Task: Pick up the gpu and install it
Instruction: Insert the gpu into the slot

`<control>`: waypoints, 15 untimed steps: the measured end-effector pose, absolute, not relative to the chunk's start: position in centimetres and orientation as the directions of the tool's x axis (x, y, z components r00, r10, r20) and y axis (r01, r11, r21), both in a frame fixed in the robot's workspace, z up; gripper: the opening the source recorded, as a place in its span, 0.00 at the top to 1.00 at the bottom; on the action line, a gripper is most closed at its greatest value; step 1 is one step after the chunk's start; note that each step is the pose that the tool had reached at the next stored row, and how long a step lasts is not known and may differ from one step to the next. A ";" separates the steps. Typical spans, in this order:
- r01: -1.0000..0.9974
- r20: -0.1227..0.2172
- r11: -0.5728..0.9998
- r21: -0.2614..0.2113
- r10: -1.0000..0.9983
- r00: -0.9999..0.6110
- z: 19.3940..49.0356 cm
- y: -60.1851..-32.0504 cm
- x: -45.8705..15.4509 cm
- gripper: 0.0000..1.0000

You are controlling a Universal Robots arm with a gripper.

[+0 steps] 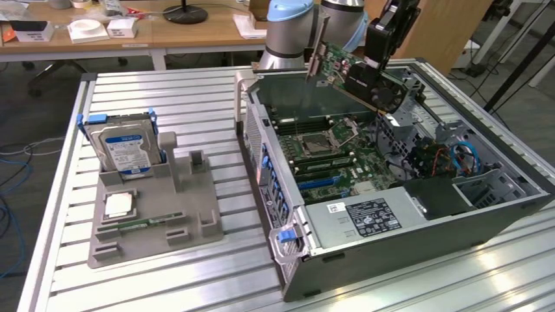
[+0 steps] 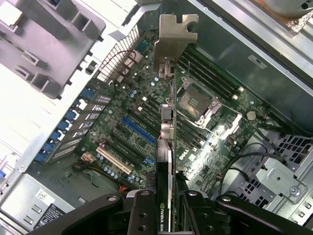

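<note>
The gpu (image 1: 347, 75), a dark card with a silvery bracket on one end, hangs tilted above the back of the open computer case (image 1: 260, 140). My gripper (image 1: 375, 64) is shut on it from above. In the wrist view the gpu (image 2: 168, 142) appears edge-on, its bracket (image 2: 173, 34) pointing away from me, and my gripper (image 2: 168, 218) clamps the card between its black fingers (image 2: 142, 213). Below it lies the motherboard (image 2: 122, 112) with a blue slot (image 2: 138, 129) beside the card's edge. The card hangs clear of the board.
A grey fixture (image 1: 160, 214) on the slatted table at the exterior view's left holds a hard drive (image 1: 126, 149), a processor chip (image 1: 119, 205) and a memory stick (image 1: 130, 225). Inside the case are a power supply (image 1: 373, 214), cables (image 1: 464, 156) and a drive cage (image 1: 485, 188).
</note>
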State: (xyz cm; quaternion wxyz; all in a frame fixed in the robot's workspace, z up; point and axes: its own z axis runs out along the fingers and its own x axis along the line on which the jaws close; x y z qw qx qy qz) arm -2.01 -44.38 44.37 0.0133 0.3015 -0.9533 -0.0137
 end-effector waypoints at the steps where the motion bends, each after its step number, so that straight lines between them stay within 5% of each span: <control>1: -0.576 0.017 0.817 0.034 -0.576 -0.817 44.4 -44.4 -2.0 0.74; 15: -0.599 0.017 0.800 0.034 -0.600 -0.800 44.4 -44.4 -2.0 0.74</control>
